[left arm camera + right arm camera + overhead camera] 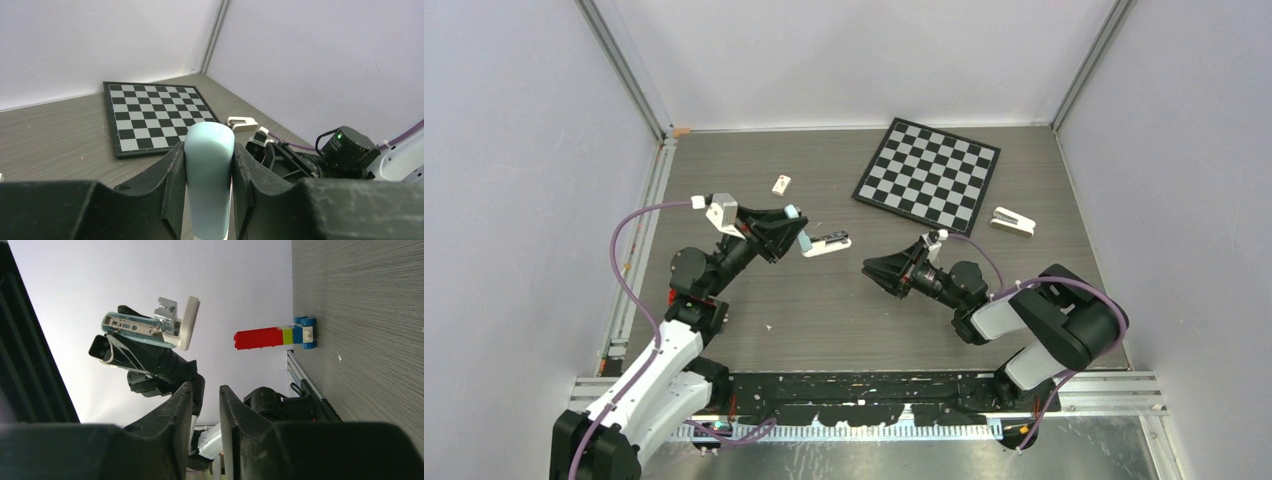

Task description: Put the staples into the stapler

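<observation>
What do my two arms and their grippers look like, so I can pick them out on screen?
Both arms are built from black joints and white link shells: left arm, right arm. The left gripper and right gripper are matte black wedges, each with two blunt fingers. A thin purple cable loops along each arm: left cable, right cable. A white camera mount sits on the left wrist.

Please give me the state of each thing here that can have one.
blue stapler: held, top swung open.
left gripper: shut on the blue stapler.
right gripper: slightly open, empty.
white stapler: lying on the table, untouched.
staple box: lying on the table; open or closed, cannot tell.
</observation>
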`<state>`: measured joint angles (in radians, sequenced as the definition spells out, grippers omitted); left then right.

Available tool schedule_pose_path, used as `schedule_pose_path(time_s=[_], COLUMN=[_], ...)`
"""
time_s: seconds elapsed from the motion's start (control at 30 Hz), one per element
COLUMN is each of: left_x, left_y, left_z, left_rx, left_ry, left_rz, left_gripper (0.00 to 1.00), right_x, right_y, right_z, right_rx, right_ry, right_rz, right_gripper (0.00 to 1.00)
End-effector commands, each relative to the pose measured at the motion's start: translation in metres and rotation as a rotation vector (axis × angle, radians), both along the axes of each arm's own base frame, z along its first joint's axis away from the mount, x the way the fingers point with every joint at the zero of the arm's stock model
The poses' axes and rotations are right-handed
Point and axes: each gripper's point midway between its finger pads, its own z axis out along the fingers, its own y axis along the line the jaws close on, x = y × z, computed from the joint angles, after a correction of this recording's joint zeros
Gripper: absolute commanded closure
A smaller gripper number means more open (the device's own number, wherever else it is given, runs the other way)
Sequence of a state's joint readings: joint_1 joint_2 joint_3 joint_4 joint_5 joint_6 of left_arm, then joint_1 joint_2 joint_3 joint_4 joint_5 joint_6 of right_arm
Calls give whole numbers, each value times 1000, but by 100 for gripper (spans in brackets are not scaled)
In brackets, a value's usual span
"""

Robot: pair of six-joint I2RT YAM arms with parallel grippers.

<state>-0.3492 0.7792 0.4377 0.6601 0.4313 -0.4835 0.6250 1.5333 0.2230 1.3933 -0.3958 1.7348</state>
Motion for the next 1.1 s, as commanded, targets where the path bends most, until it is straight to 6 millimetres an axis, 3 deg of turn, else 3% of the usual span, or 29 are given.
schedule_pose_path(time_s=[0.0, 0.1, 0.2, 0.23, 0.27, 0.33, 0.47, 0.73, 0.87, 1.07], left_x=[-16, -29, -40, -44, -49, -60, -78, -90, -92, -97], left_y=[-1, -8, -12, -13, -15, -19, -26, -30, -32, -32], left_z=[30, 30, 29, 29, 29, 30, 34, 41, 45, 44], left_rx=[37, 85, 108, 112, 114, 104, 68, 34, 19, -6], left_ry=[-104, -96, -70, -64, -59, -44, -20, 8, 32, 37], left_rz=[-37, -108, -163, -183, -208, -264, -374, -449, -474, -492], left_gripper=[100, 100, 100, 100, 100, 100, 100, 100, 100, 100], right_x=[-5, -8, -13, -13, -18, -24, -32, -52, -73, -71], right_y=[-3, -7, -18, -25, -32, -43, -48, -11, 19, 52], right_z=[35, 32, 28, 44, 44, 65, 79, 105, 109, 108], right_rx=[-28, -177, -436, -499, -573, -663, -774, -699, -724, -749], right_ry=[-225, -310, -425, -509, -578, -723, -872, -1055, -1172, -1216], right_rz=[21, 23, 27, 2, 4, -2, 75, 223, 284, 317], right_gripper=[62, 53, 43, 40, 36, 31, 28, 18, 19, 25])
